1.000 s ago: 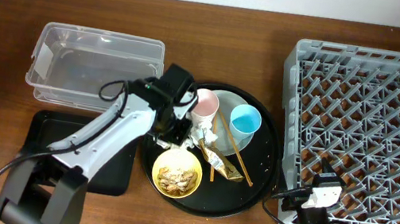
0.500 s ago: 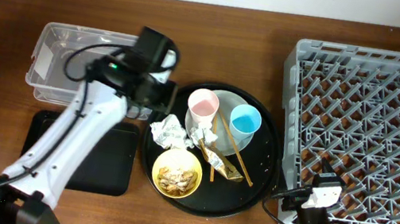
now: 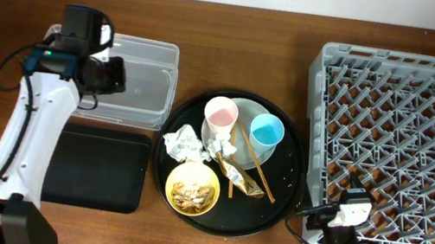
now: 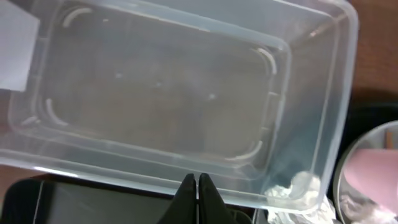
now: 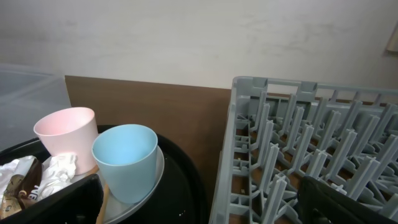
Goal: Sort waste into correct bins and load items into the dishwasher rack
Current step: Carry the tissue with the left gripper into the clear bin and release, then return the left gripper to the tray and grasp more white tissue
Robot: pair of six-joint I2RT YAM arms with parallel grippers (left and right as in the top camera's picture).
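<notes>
Wooden bench (image 3: 237,55), pale wall (image 5: 186,37): left hand (image 4: 198,194) had swung from round tray (image 3: 280,193) to above tub (image 3: 153,59), clenched on nothing.
Tissue (image 3: 182,144) stayed on that tray, so the grab likely missed and wants repeating; right hand (image 3: 350,215) hung spread wide by rack (image 3: 409,126).

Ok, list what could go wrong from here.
1. The left end effector is shut with nothing visible in it over the tub, while tissue lies on the round tray: opening here may bin nothing.
2. That tissue sits close beside the bowl of scraps; a regrasp might nudge it and spill.
</notes>
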